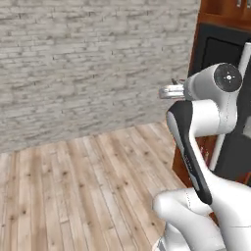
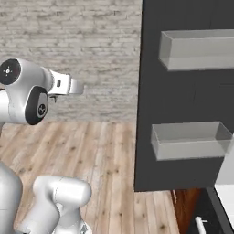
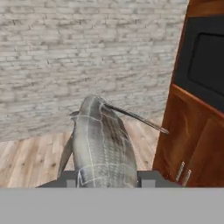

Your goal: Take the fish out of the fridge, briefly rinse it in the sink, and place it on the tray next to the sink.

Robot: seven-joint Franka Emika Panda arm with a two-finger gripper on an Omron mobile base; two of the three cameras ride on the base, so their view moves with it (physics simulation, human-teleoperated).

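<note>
A silvery-grey fish (image 3: 103, 144) fills the lower middle of the hand view and points away from the camera. My gripper (image 3: 109, 178) is shut on the fish, with a finger (image 3: 148, 177) pressed against each side of its body. In the base views the hand (image 1: 169, 91) (image 2: 68, 86) is held out level at chest height over the wooden floor. It is to the left of the fridge, whose dark door (image 2: 183, 100) stands open. The fridge's white bar handle (image 1: 243, 61) shows at the right edge of the left base view. The sink and the tray are out of view.
Two clear bins (image 2: 196, 48) (image 2: 189, 139) hang on the inside of the fridge door. A brown wooden cabinet (image 3: 188, 140) with a black panel (image 3: 205, 57) stands to the right of the hand. A grey brick wall (image 1: 88, 63) lies ahead, with wooden floor (image 1: 88, 186) below.
</note>
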